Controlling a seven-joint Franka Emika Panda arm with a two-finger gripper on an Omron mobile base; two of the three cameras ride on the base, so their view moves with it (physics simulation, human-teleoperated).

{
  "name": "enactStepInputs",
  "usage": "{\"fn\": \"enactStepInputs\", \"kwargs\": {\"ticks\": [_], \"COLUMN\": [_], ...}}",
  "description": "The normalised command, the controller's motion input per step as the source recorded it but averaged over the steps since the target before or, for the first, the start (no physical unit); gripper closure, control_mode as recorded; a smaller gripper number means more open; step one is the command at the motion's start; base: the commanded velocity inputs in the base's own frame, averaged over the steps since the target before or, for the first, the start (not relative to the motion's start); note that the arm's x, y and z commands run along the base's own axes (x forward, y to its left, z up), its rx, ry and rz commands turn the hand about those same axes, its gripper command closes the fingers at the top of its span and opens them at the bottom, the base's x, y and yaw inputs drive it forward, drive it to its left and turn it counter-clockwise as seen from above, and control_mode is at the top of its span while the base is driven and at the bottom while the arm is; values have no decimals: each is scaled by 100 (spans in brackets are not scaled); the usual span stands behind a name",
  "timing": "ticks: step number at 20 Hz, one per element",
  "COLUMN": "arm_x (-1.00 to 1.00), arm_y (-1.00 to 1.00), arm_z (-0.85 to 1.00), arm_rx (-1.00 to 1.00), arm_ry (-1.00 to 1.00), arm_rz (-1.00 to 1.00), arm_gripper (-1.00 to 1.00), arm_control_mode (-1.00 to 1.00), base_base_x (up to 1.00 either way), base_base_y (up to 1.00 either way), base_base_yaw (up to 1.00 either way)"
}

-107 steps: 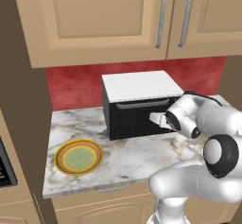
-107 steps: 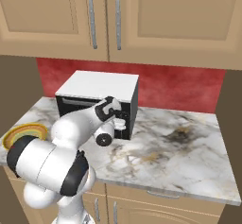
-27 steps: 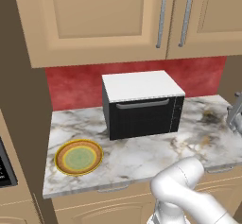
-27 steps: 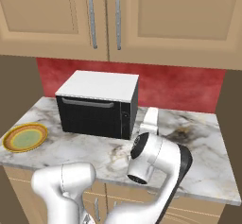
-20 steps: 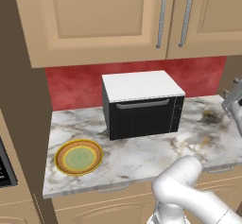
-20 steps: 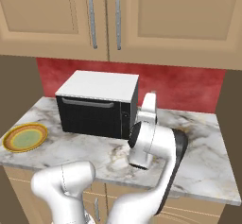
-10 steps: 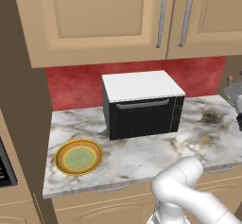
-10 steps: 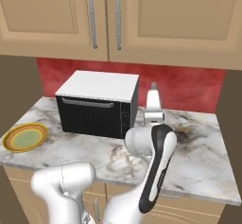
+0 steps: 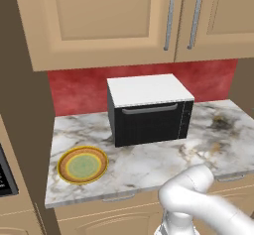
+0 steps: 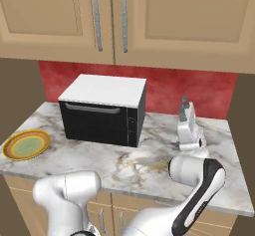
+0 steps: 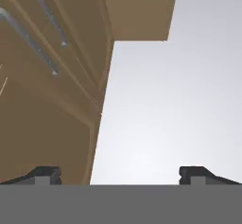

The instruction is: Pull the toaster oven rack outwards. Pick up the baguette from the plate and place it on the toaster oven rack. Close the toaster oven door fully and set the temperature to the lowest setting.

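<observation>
Tool (image 10: 185,106): standing released, jaws spread wide and holding nothing, tips pointing up toward the cupboards rather than at the oven.
Bench (image 10: 159,130): carrying everything; the tool is hovering above its marbled top, toward the right end.
Step in hand: judging by the shut door, the temperature setting is what is remaining.
Control strip (image 10: 132,125): running up the end of the oven front nearest the tool, to the tool's left and lower down; its dials are too small to tell apart.
Doing it well: the tool is needing to tip down and turn to face the strip squarely, narrow its jaws around the temperature dial, and twist to the low stop without shoving the oven back.
Toaster oven (image 10: 105,89): sitting well to the tool's left, its long axis running along the red wall, its front facing out toward the robot.
Door (image 10: 97,124): lying flush against the oven front, bar handle (image 10: 92,108) running along its top edge, parallel to the oven's long axis.
Rack and bread: probably lying behind the shut door; that cannot be checked.
Plate (image 10: 26,144): resting far to the tool's left, past the oven, its green centre showing bare.
Cupboards (image 10: 109,16): hanging above and beyond the tool.
</observation>
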Motion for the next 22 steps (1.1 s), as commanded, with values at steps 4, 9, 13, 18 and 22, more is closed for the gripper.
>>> {"fn": "enactStepInputs", "kwargs": {"ticks": [4, 9, 13, 18, 22], "arm_x": [-46, -65, -76, -66, -14], "arm_y": [-25, -30, -25, 23, 77], "arm_z": [0, 0, 0, -21, -41], "arm_rx": [-27, -34, -34, -50, -61], "arm_ry": [-59, -55, -57, -55, -41], "arm_rz": [0, -4, -9, -20, -41], "arm_gripper": [-100, -100, -100, -100, -100], "arm_control_mode": [-100, -100, -100, -100, -100], "base_base_x": [0, 0, 0, 0, 0], "base_base_y": [0, 0, 0, 0, 0], "base_base_yaw": [0, 0, 0, 0, 0]}}
